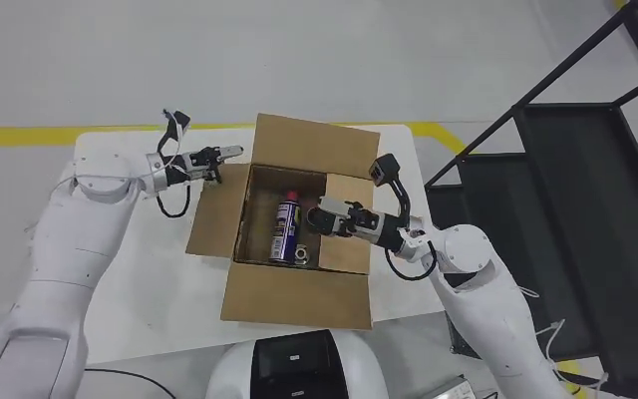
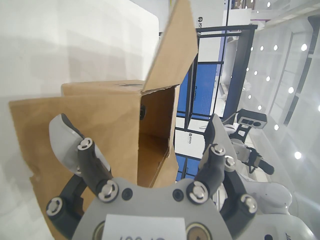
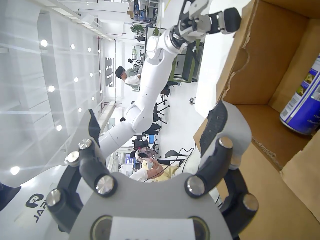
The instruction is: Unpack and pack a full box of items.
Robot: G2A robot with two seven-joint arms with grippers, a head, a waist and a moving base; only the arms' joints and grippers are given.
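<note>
Top view: spray can (image 1: 286,225) inside box (image 1: 296,296).

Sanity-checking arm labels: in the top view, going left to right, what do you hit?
left gripper → spray can lying in the box → right gripper → black stairs

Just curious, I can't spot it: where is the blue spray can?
In the top view the spray can lies inside the open box, beside the right gripper.
</note>
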